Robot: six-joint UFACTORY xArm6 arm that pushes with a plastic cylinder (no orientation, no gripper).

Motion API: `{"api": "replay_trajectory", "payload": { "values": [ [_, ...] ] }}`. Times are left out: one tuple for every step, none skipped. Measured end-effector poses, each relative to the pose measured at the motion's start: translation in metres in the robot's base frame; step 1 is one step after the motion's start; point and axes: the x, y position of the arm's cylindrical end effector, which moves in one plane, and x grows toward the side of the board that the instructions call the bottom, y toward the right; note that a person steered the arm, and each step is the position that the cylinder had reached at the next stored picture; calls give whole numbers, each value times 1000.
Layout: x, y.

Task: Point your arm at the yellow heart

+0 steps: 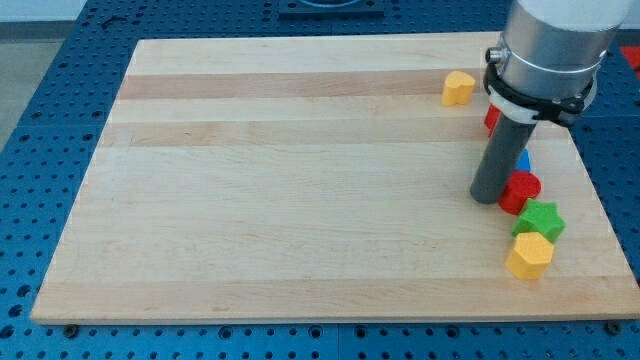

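Observation:
The yellow heart (458,88) lies near the view's top right of the wooden board (300,180). My tip (487,197) rests on the board at the view's right, well below the heart and a little to its right. The tip touches or nearly touches the left side of a red round block (521,189). A blue block (525,160) and another red block (492,119) are mostly hidden behind the rod.
A green star (540,219) lies just below the red round block, and a yellow hexagon (529,256) lies below the star, near the board's right edge. A blue perforated table (50,120) surrounds the board.

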Motion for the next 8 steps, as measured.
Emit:
{"api": "replay_trajectory", "payload": {
  "values": [
    [0, -34],
    [-13, -78],
    [-57, -87],
    [-98, -91],
    [-137, -92],
    [-175, -92],
    [-197, -94],
    [-222, -72]
  ]
}}
